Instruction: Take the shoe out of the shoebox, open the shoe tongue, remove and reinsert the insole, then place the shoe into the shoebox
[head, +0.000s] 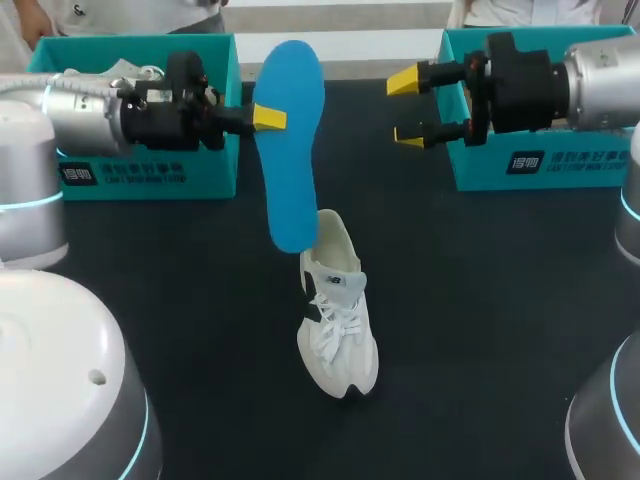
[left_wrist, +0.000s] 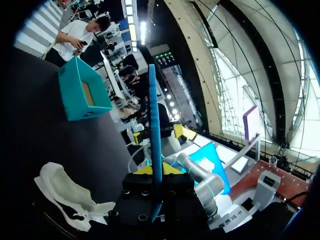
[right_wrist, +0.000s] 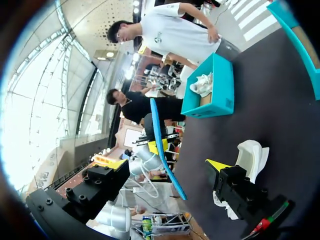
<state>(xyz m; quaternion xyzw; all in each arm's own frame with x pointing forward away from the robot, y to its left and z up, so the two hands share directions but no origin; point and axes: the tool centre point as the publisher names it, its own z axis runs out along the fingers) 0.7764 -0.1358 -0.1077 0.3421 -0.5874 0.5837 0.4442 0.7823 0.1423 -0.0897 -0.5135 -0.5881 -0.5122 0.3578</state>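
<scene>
The blue insole is gripped by the left claw, whose yellow-tipped fingers are pressed on its two faces, and it is held roughly flat above the tabletop. In the left wrist view it is seen edge-on between the fingers. The white shoe is stood on its sole on the tabletop, outside both boxes, just under the insole's near end. The right claw is held wide open with nothing in it, before the right teal box. Something white is seen inside the left teal box
</scene>
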